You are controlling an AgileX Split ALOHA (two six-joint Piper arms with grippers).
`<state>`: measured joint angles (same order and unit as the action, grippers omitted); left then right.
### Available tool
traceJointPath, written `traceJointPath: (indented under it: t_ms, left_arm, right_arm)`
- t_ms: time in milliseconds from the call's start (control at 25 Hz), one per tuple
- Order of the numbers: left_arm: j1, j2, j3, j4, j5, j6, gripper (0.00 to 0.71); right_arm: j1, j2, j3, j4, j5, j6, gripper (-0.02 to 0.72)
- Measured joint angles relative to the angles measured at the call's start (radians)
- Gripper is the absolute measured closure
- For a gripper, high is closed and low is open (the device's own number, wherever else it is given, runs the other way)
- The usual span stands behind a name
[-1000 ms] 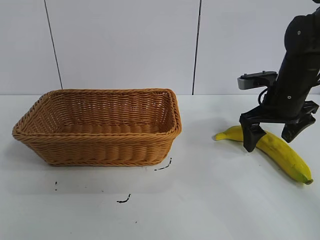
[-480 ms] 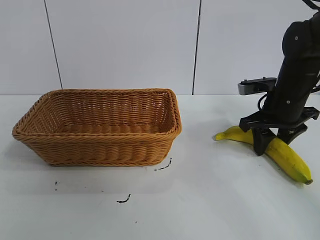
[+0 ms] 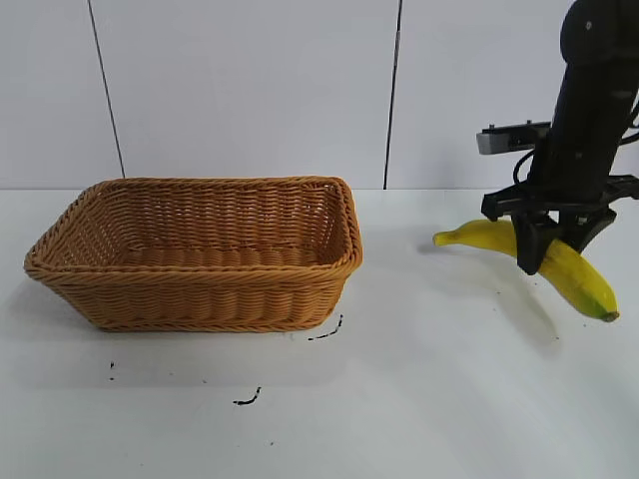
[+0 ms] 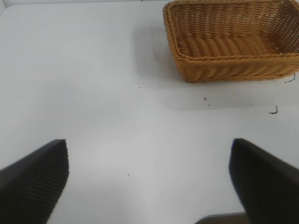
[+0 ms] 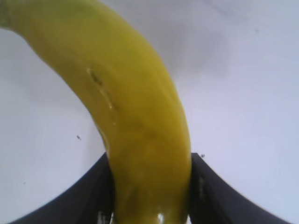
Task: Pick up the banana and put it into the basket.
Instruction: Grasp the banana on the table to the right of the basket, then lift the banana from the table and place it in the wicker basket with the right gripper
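The yellow banana (image 3: pixel 579 279) hangs a little above the white table at the right, held at its middle by my right gripper (image 3: pixel 544 254), which is shut on it. In the right wrist view the banana (image 5: pixel 135 116) fills the gap between the two black fingers (image 5: pixel 93 191), pressed on both sides. The tan woven basket (image 3: pixel 200 299) stands at the left of the table with nothing inside it; the left wrist view also shows this basket (image 4: pixel 229 70). My left gripper (image 4: pixel 149 182) is open over bare table, well apart from the basket.
Small black marks (image 3: pixel 324 334) dot the table in front of the basket. A white panelled wall (image 3: pixel 250 90) closes the back. Bare table lies between the basket and the banana.
My right gripper closed on the banana and lifted it off the table, moving almost straight up. The basket has not moved.
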<state>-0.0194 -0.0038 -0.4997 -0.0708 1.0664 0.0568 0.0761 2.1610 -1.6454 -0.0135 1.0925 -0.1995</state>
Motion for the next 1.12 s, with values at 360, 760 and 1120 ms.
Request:
traceJointPath:
  t_ms: [360,760,1120]
  left_arm:
    - [0.0,0.0,0.0,0.0,0.0,0.0,0.017]
    - [0.0,0.0,0.0,0.0,0.0,0.0,0.017]
    - [0.0,0.0,0.0,0.0,0.0,0.0,0.017]
  right_arm:
    - [0.0,-0.045,-0.246,0.037,0.118,0.026,0.412]
    - [0.078,-0.103,-0.264,0.014,0.121,-0.003,0.412]
    - [0.346,-0.104,-0.334,-0.024,0.117,-0.024,0.412]
